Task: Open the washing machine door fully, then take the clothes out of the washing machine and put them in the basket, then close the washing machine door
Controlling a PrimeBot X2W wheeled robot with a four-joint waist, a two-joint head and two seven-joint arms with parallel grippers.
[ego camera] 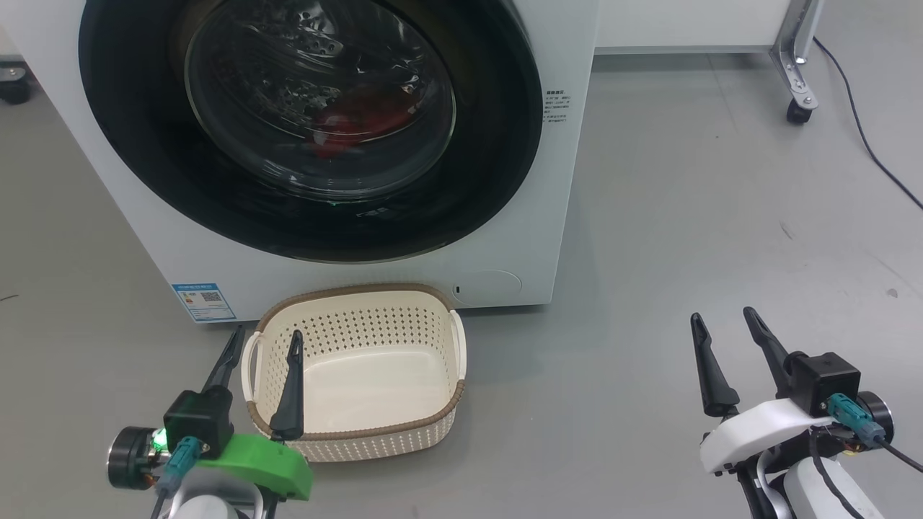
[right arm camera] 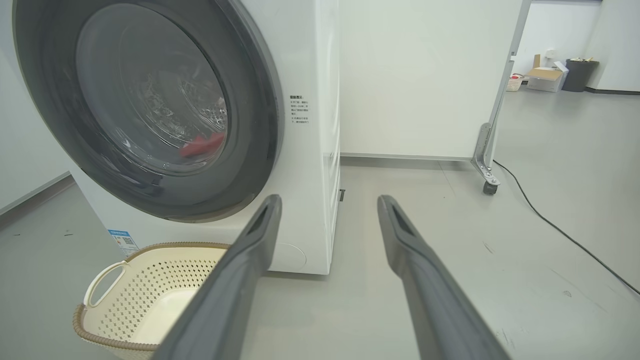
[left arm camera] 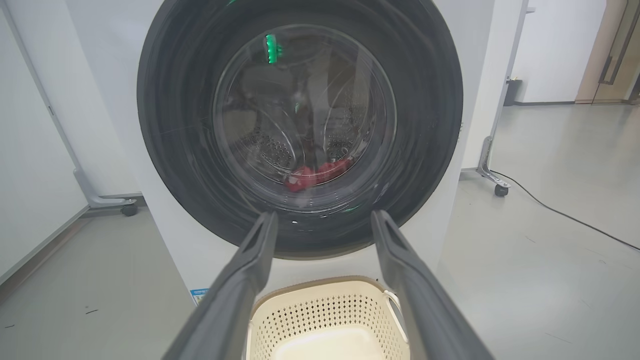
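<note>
Nothing done yet: the washing machine door [ego camera: 310, 130] is shut flush on the washing machine [ego camera: 505, 238], the clothes [ego camera: 353, 126] are a small red heap low behind the glass, and the basket [ego camera: 353, 292] sits empty on the floor [ego camera: 685, 216] just in front of the machine. The door is a glossy black ring with a bulging clear centre, no handle visible. The left gripper [ego camera: 267, 333], spread and empty, is by the basket's left rim; the right gripper [ego camera: 722, 315], spread and empty, is well off right.

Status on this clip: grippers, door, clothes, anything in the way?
Left gripper and right gripper open, empty. Washing machine door shut, clothes inside. Basket empty, on floor just below door.
</note>
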